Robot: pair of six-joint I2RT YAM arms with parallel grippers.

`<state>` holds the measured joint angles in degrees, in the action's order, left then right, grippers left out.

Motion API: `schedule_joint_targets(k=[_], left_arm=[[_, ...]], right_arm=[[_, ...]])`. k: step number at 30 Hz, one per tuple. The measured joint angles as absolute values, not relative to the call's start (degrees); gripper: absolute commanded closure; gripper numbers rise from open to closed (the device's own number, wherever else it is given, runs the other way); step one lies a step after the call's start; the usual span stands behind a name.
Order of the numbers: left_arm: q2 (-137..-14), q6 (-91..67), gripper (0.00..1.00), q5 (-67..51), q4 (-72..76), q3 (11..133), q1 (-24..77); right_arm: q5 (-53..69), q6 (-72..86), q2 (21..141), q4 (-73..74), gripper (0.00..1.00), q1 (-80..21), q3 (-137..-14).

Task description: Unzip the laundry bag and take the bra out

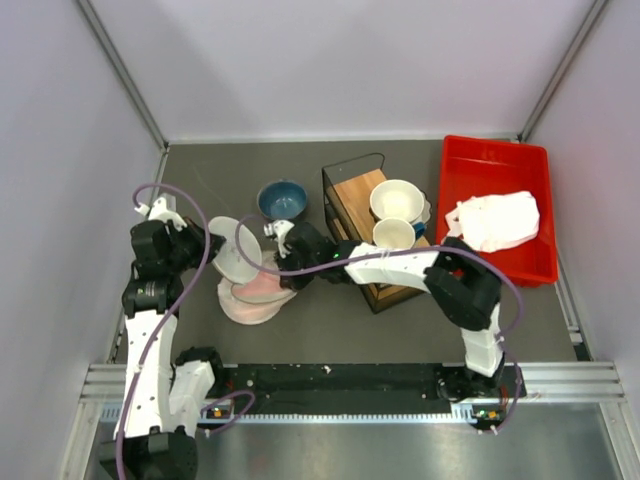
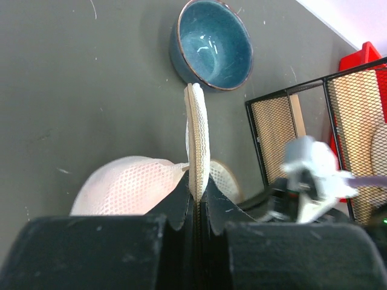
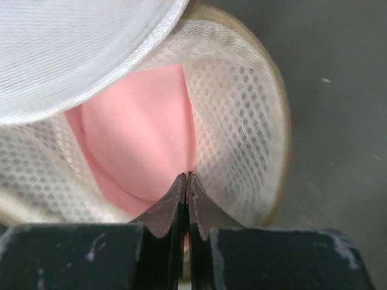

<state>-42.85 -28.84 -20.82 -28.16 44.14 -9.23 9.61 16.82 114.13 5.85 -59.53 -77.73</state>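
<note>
The laundry bag (image 1: 245,300) lies open on the table left of centre, a white mesh cylinder. My left gripper (image 1: 210,250) is shut on the rim of its stiff round lid (image 1: 232,262) and holds it upright; in the left wrist view the lid's edge (image 2: 197,133) stands clamped in my left gripper (image 2: 198,188), with mesh (image 2: 127,187) behind. My right gripper (image 1: 279,264) reaches into the opening. In the right wrist view it (image 3: 187,175) is shut on the pink bra (image 3: 139,139) where the fabric meets the mesh wall (image 3: 236,121). The bra (image 1: 262,288) shows pink inside the bag.
A blue bowl (image 1: 282,199) sits just behind the bag. A black wire rack (image 1: 345,195) with a wooden base holds two white bowls (image 1: 398,200). A red tray (image 1: 480,170) at the right holds a white cloth (image 1: 495,220). Walls enclose the table.
</note>
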Motion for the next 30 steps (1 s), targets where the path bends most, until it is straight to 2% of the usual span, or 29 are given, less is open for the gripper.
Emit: schedule_joint_targets(k=[7, 11, 13, 17, 20, 25, 29, 30], left_arm=[[-45.9, -29.2, 1.00, -23.1, -28.3, 44.1, -9.3], [-46.7, -29.3, 1.00, -25.5, -28.6, 44.1, -9.3], [-46.6, -29.8, 1.00, -26.6, -27.7, 43.4, -9.3], [-46.7, -30.8, 1.00, -28.1, -25.7, 40.3, -9.3], [-46.9, -31.6, 1.00, -29.5, -24.7, 38.3, -9.3], [-47.5, -32.3, 1.00, -30.9, -23.1, 36.7, -9.3], [-47.5, -32.9, 1.00, -31.7, -22.3, 36.5, -9.3], [-47.5, -33.1, 1.00, -31.9, -22.0, 36.5, -9.3]], right_arm=[[3.5, 16.5, 95.9, 7.2, 1.00, -57.7, -70.0], [1.0, 15.8, 91.9, 7.3, 0.99, -56.4, -68.6], [0.9, 15.3, 92.4, 7.7, 0.81, -56.1, -68.7], [1.7, 14.8, 95.6, 10.2, 0.57, -56.1, -71.4], [1.8, 14.8, 97.1, 11.7, 0.50, -56.1, -73.2], [2.5, 14.7, 97.2, 13.2, 0.50, -57.0, -76.4], [4.5, 14.5, 97.2, 12.9, 0.65, -59.4, -77.6], [5.3, 14.4, 97.3, 13.1, 0.66, -60.0, -77.6]])
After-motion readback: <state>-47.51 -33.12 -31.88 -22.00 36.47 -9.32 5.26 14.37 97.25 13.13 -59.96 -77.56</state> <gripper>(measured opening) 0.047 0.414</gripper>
